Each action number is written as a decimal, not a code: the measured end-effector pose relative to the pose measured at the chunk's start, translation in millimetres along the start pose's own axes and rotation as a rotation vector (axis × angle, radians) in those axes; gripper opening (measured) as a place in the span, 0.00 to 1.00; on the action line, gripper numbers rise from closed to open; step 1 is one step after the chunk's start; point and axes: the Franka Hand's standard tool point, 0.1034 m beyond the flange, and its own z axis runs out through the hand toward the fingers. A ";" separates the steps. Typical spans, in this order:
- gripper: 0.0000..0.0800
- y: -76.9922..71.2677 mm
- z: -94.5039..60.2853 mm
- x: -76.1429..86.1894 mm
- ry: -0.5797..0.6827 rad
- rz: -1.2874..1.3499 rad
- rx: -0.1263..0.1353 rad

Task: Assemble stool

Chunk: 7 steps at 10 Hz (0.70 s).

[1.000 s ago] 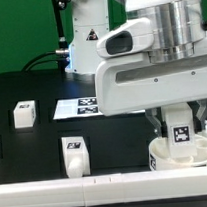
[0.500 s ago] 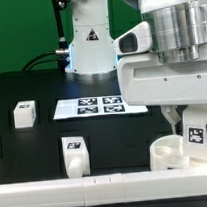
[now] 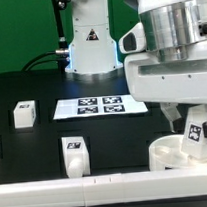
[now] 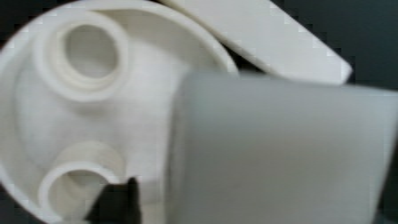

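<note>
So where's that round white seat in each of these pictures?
Exterior view: the seat sits low on the exterior view's right, beneath the arm.
Wrist view: the seat fills much of the picture, two sockets showing.
Shared landmark: the white leg on it, the big pale block up close.

1 tagged leg (image 3: pixel 197 132) stands tilted on round white seat (image 3: pixel 165 153); other legs (image 3: pixel 75 154) apart.

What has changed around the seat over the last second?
The gripper swung toward the exterior view's right, taking the leg from upright over the seat to a tilt near the seat's edge on that side. It has not let go yet. The seat turned in place; the loose legs and the marker board stayed put.
</note>
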 end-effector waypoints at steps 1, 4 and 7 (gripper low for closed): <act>0.76 -4.3 -4.6 -1.6 -0.019 -0.136 -0.011; 0.80 -18.6 -24.1 -4.8 -0.079 -0.555 -0.016; 0.81 -17.5 -21.9 -3.1 -0.076 -0.745 -0.009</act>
